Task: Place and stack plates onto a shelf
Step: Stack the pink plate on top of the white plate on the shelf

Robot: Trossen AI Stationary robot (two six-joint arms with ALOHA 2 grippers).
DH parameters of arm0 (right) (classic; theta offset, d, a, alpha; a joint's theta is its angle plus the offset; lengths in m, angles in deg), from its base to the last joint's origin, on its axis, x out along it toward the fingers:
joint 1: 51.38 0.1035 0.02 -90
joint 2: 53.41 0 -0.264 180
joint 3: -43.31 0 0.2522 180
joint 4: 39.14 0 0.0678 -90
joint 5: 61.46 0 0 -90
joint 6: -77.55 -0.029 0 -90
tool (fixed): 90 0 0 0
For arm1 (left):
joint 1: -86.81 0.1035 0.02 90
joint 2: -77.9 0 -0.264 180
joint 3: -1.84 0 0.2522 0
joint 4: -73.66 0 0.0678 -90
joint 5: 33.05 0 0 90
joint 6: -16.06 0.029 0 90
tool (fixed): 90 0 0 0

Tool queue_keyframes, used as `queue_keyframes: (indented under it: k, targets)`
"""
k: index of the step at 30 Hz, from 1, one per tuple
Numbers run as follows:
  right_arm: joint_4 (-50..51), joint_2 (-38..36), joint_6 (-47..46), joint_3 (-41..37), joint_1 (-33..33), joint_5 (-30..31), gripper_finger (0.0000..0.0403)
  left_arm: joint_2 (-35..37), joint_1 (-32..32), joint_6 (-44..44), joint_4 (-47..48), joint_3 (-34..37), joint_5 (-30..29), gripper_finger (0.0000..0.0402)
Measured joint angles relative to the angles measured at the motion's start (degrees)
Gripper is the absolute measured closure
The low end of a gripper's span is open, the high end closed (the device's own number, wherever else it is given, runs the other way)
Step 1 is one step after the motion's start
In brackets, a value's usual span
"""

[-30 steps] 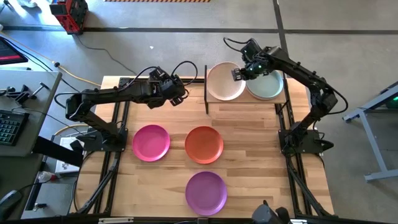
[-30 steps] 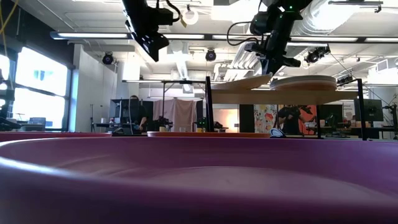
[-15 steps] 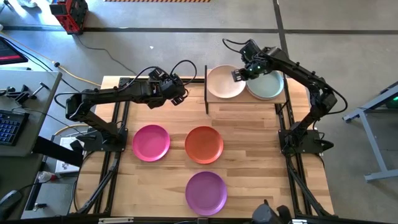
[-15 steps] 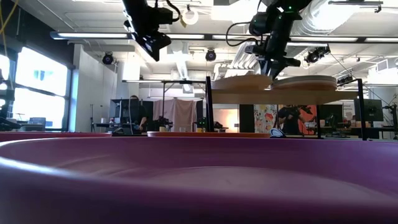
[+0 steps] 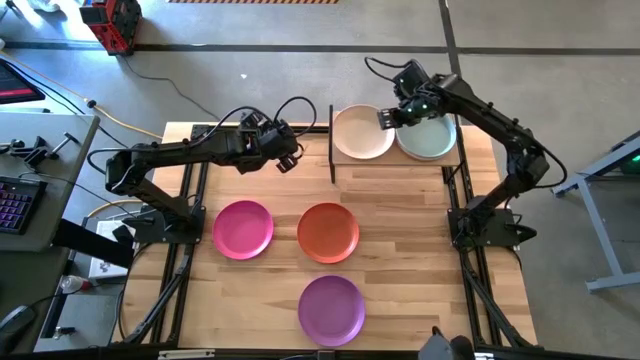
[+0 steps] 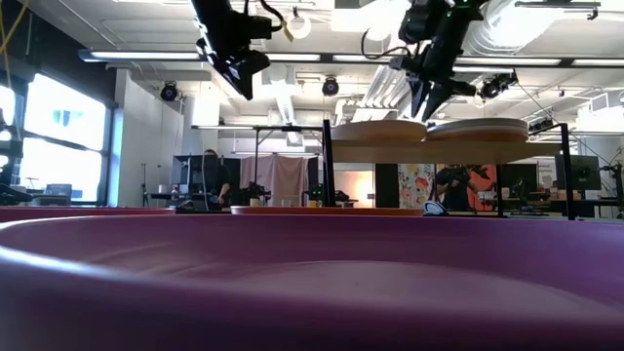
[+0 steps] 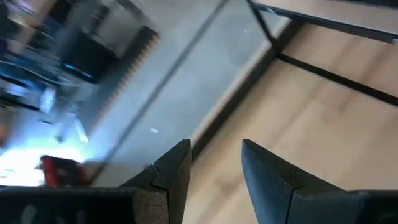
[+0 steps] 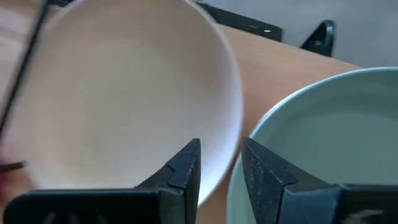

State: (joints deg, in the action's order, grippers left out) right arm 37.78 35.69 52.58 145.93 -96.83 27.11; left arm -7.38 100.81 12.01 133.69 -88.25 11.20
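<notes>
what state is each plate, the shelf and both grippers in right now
cream plate: flat on the shelf, left spot, released
grey-green plate: flat on the shelf, right spot
shelf: holds two plates side by side
magenta plate: on the table
orange plate: on the table
purple plate: on the table
right gripper: open, empty, above the shelf plates
left gripper: open, empty, raised

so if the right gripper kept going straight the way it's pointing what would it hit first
Probably the cream plate on the shelf. The right gripper, open and empty, points down at that plate's edge next to the grey-green plate. Depth is unclear, so it might slip between them onto the shelf.
</notes>
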Motion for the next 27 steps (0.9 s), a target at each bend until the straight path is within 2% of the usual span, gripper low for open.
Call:
queue_keyframes:
  k: [5,12,16,27]
  targets:
    - [0.1,-2.2,1.7,0.0,1.0,-4.8,0.0308,0.0,0.0,-9.6,7.5,0.0,10.2,0.0270]
    - [1.5,-2.7,3.0,0.0,4.6,-5.3,0.0308,0.0,0.0,-21.6,17.2,4.1,21.1,0.0270]
    - [0.9,-2.6,3.5,0.0,6.6,-5.1,0.0308,0.0,-0.5,-23.9,18.1,7.8,26.2,0.0270]
    - [0.8,-2.6,3.6,0.0,8.0,-4.8,0.0308,0.0,-0.6,-22.3,18.6,19.1,32.2,0.0270]
